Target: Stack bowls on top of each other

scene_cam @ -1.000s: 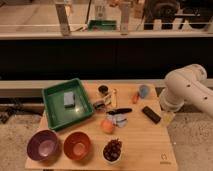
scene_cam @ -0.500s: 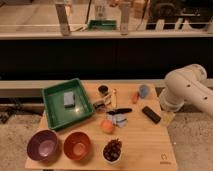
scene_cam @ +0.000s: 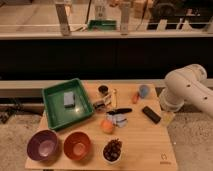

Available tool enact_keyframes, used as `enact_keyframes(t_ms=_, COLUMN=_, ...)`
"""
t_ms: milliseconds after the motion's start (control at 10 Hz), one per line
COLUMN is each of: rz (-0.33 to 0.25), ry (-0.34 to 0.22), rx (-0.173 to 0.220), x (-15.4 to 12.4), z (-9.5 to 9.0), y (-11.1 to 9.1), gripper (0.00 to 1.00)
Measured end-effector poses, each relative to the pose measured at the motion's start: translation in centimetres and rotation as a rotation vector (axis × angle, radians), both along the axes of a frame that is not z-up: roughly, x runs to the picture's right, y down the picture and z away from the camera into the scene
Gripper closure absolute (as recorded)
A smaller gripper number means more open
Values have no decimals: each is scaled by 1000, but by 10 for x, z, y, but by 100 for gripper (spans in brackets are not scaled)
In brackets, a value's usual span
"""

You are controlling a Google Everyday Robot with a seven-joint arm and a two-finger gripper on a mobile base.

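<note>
Purple bowl (scene_cam: 44, 145) and orange bowl (scene_cam: 77, 145) sit unmoved, side by side; gripper (scene_cam: 167, 115) stays at the right edge of the table (scene_cam: 150, 150) (whether open or closed, I cannot tell); stacking unstarted.

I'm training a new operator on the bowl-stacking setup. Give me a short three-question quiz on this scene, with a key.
1. True or false: the purple bowl is already stacked in the orange bowl.
2. What lies in the green tray? A) a blue-grey block B) a banana C) a book
3. Fill in: the gripper is in view, at the ____ edge of the table, as pictured.

Key: 1 false, the bowls stand side by side at the front left. 2 A. 3 right.
</note>
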State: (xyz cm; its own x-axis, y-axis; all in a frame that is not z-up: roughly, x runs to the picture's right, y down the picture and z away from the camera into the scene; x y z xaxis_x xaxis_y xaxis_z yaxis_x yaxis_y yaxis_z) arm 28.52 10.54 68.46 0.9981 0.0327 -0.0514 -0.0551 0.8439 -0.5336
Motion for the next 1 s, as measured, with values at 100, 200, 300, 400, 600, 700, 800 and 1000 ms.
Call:
enact_keyframes(t_ms=100, rz=-7, ry=2, rx=0, x=0, z=-1, y=1, gripper=20)
enact_keyframes(t_ms=200, rz=-32, ry=3, rx=-1, x=-5, z=-2, y=2, gripper=20)
enact_keyframes(t_ms=300, rz=-77, ry=-1, rx=-1, x=-18, z=-3, y=3, gripper=20)
enact_keyframes(t_ms=400, rz=-113, ry=-9, rx=0, x=-33, z=-3, y=2, gripper=20)
enact_keyframes(t_ms=600, rz=-138, ry=-6, rx=0, x=-39, z=-4, y=3, gripper=20)
enact_keyframes(t_ms=700, rz=-150, ry=-6, rx=0, x=-40, z=-4, y=4, gripper=20)
enact_keyframes(t_ms=800, rz=-159, ry=-4, rx=0, x=-40, z=-5, y=5, gripper=20)
enact_keyframes(t_ms=1000, rz=-198, ry=-13, rx=-5, x=-49, z=-6, y=10, gripper=20)
